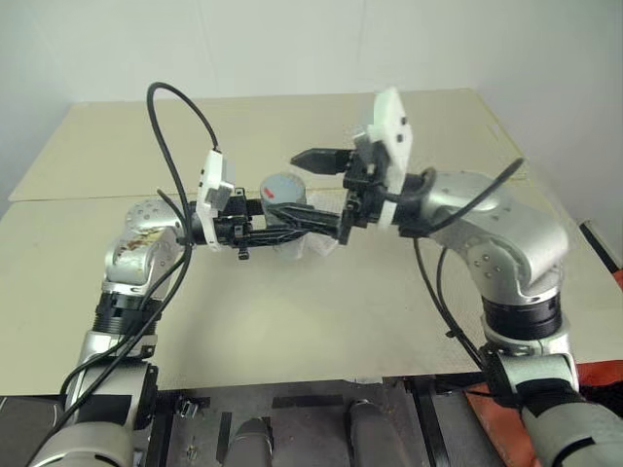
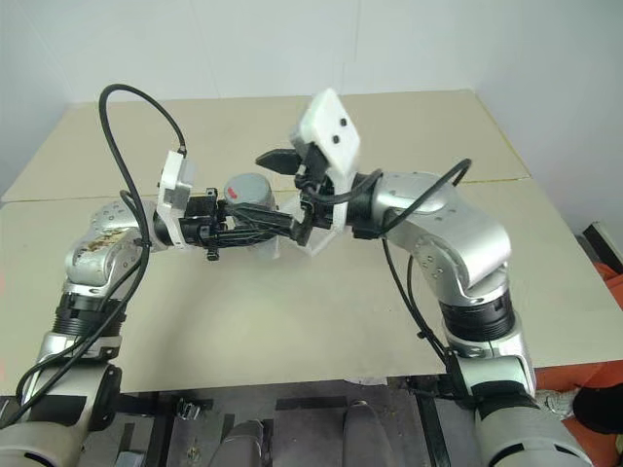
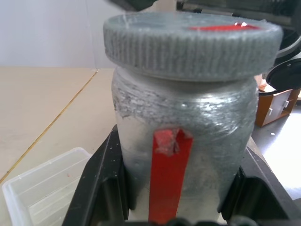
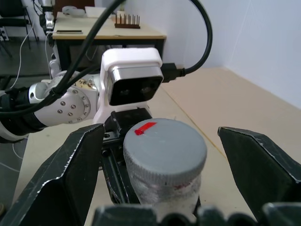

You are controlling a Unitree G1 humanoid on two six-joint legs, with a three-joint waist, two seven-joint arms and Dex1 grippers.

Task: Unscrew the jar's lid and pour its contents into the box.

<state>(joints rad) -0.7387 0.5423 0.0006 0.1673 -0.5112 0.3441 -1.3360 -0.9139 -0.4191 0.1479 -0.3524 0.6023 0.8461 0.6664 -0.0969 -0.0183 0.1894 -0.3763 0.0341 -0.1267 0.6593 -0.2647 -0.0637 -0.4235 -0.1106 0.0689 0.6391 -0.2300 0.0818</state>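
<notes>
My left gripper is shut on the jar, one black finger on each side of its body, and holds it upright above the table. The jar's wall looks frosted grey and carries a red strip. Its contents are hidden. The ribbed grey lid, with a small red mark on top, sits on the jar. My right gripper is open; its fingers stand on either side of the lid with clear gaps. The clear box lies on the table below and beside the jar.
The beige table has a seam running across its far part. Both arms meet over the middle of the table, with their cables looping above. The left arm's white wrist camera sits just behind the jar.
</notes>
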